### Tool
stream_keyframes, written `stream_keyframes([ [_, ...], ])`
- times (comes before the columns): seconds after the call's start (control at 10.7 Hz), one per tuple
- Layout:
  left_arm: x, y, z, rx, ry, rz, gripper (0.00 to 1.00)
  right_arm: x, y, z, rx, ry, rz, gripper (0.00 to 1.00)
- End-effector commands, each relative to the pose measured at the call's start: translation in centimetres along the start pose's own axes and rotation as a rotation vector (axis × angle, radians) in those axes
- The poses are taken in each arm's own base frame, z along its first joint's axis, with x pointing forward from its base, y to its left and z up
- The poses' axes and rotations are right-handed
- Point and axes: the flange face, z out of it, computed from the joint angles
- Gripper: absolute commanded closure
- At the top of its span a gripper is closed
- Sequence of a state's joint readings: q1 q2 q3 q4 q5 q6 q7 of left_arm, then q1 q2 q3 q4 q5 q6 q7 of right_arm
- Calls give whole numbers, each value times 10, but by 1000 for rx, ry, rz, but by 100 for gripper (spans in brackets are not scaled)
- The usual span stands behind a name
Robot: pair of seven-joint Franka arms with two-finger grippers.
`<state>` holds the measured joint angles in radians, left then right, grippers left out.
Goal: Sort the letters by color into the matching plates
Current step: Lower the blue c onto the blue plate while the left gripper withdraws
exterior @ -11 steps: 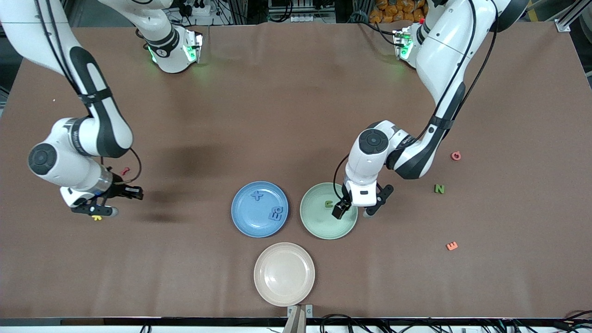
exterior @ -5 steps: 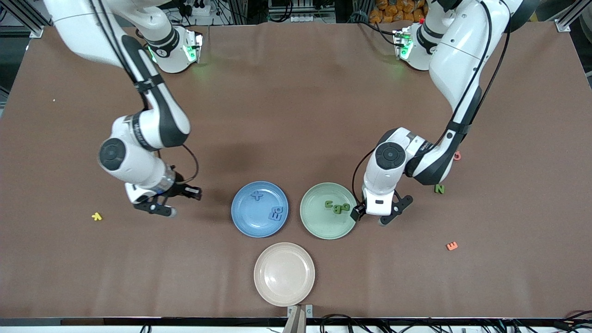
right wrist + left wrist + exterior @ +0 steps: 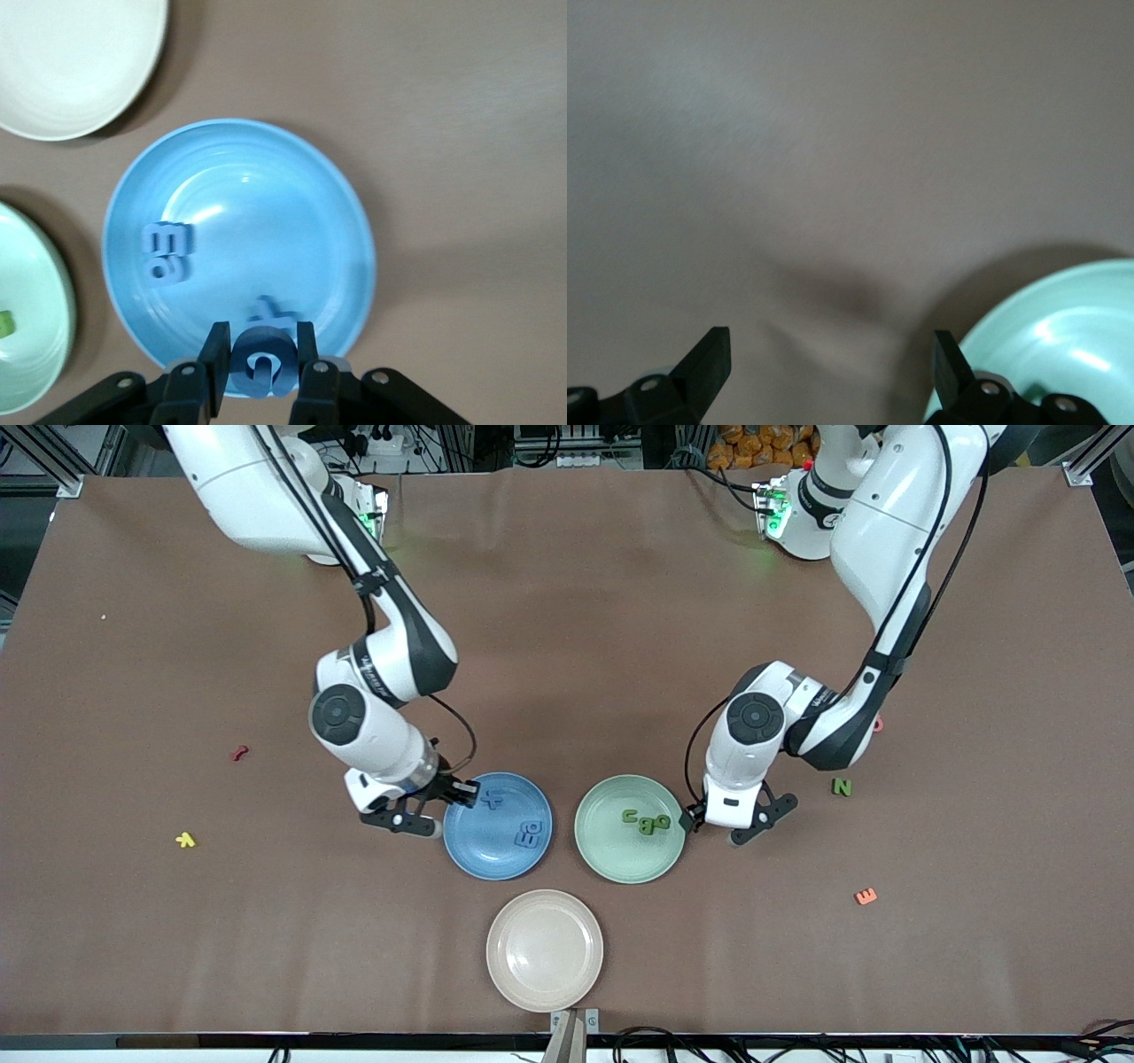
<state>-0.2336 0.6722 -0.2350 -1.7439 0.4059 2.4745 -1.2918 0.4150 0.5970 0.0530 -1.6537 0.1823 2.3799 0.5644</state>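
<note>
My right gripper pinches a blue letter, seemingly a "G", over the blue plate, where "E" and "O" lie. My left gripper hangs spread wide beside the green plate.

A green letter "N" lies on the worktop just beside the left tool; an orange "E" lies farther off. Blue "E" and "Q" rest in the blue plate under the right tool.
</note>
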Motion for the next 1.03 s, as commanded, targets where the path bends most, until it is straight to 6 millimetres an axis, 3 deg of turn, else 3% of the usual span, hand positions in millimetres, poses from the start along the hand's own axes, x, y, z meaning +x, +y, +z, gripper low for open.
stream_keyframes([
  [0.0, -31, -31, -31, 13, 10, 41, 0, 1, -32, 31, 11, -4, 10, 90],
  [0.09, -38, -36, -34, 8, 10, 51, 0, 1, -32, 37, 9, -3, 9, 79],
  [0.28, -32, -46, -31, 14, 11, 94, 0, 12, -24, 34, 12, 27, 5, 0],
  [0.65, 0, -63, -31, 17, 14, 283, 0, 41, 8, 14, -20, 64, -150, 0],
  [0.75, 16, -74, -29, 21, 13, 296, 0, 53, 24, 9, -39, 75, -180, 0],
  [0.94, 29, -85, -27, 27, 8, 358, 0, 77, 60, -5, -69, 81, -261, 0],
])
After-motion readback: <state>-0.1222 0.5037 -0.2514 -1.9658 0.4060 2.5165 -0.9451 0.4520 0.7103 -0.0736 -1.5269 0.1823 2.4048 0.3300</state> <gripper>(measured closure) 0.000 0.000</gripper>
